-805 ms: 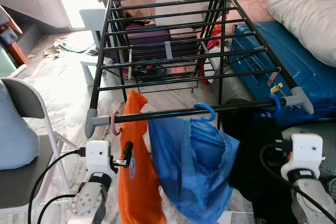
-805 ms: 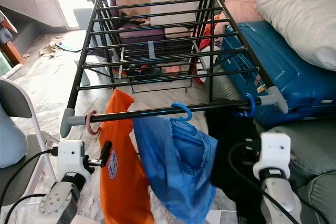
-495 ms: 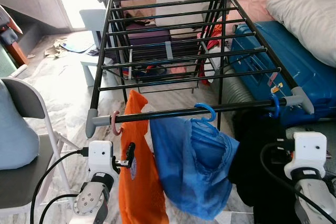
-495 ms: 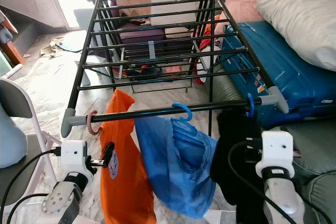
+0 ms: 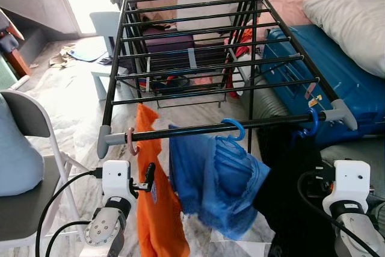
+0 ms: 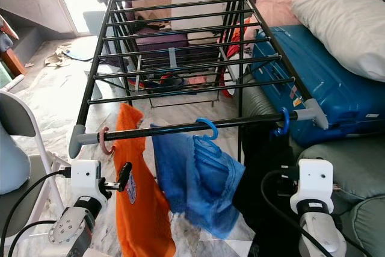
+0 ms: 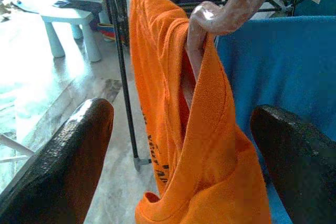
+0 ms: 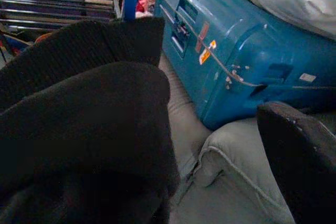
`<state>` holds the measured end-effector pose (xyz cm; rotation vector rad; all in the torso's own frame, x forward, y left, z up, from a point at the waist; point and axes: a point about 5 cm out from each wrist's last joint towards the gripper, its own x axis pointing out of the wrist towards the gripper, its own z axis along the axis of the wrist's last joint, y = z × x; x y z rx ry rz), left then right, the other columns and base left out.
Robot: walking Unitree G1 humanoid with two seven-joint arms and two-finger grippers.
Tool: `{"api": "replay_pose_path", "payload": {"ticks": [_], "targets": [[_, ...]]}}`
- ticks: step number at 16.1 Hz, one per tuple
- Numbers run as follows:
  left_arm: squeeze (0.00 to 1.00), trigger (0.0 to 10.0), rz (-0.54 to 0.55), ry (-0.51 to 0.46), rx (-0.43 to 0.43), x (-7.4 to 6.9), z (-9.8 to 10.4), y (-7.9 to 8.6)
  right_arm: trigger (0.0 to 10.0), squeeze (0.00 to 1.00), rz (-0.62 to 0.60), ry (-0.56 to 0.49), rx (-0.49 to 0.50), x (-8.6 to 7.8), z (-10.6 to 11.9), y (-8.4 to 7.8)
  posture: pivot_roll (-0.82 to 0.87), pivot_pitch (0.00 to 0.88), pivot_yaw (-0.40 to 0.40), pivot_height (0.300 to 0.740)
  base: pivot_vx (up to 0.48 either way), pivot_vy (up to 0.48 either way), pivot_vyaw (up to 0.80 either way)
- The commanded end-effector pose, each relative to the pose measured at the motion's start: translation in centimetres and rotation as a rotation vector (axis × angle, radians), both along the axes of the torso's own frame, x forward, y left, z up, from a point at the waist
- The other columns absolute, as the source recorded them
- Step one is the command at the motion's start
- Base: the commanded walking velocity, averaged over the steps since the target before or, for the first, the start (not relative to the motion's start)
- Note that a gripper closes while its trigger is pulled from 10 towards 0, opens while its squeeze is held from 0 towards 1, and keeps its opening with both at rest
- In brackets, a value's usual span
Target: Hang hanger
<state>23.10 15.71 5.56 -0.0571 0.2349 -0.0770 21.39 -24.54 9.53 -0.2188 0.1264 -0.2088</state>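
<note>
A black drying rack (image 5: 192, 130) stands in front of me. Three hangers hang on its near rail. A pink hook (image 5: 130, 141) carries an orange shirt (image 5: 153, 209). A blue hook (image 5: 236, 128) carries a blue garment (image 5: 216, 176). Another blue hook (image 5: 314, 120) carries a black garment (image 5: 295, 191). My left gripper (image 7: 182, 107) is open, low beside the orange shirt, whose collar and pink hanger neck hang between its fingers (image 7: 79, 145) untouched. My right gripper (image 8: 184, 108) is open beside the black garment, which covers one finger; the other finger (image 8: 304, 156) shows.
A blue suitcase (image 5: 337, 76) with a white pillow (image 5: 349, 22) on it lies right of the rack. A grey sofa cushion (image 6: 355, 161) is by my right arm. A white folding chair (image 5: 30, 118) stands at my left. A small pale chair (image 5: 108, 28) sits beyond.
The hung garments have swung: the blue one has bunched up and shifted left, and the orange shirt has turned narrower. Both arms have hardly moved.
</note>
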Motion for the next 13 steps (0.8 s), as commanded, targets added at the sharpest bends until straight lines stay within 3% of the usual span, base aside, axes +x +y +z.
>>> {"api": "replay_pose_path", "payload": {"ticks": [1, 3, 5, 7, 13], "targets": [[0.00, 10.0, 0.008, -0.002, 0.010, 0.0, 0.2, 0.2, 10.0, 1.00, 0.017, -0.020, -0.037, 0.1, 0.3, 0.1, -0.14, 0.000, 0.076, 0.740, 0.000, 0.000, 0.00], [0.00, 10.0, 0.012, -0.008, 0.019, 0.1, 0.3, 0.3, 10.0, 1.00, 0.060, -0.111, -0.145, 0.6, 2.2, 0.6, -0.15, 0.000, 0.078, 0.740, 0.000, 0.000, 0.00], [0.00, 10.0, 0.012, -0.008, 0.021, 0.2, 0.3, 0.3, 10.0, 1.00, 0.076, -0.146, -0.179, 0.8, 3.0, 1.0, -0.15, 0.000, 0.078, 0.740, 0.000, 0.000, 0.00], [0.00, 10.0, 0.009, -0.005, 0.020, 0.3, 0.1, 0.1, 10.0, 1.00, 0.078, -0.124, -0.153, 0.8, 2.5, 1.0, -0.15, 0.000, 0.074, 0.740, 0.000, 0.000, 0.00], [0.00, 10.0, 0.014, -0.001, 0.020, 0.3, 0.0, 0.1, 10.0, 1.00, 0.038, -0.068, -0.090, 0.7, 1.1, 0.3, -0.15, 0.000, 0.070, 0.740, -0.264, 0.000, 0.00]]}}
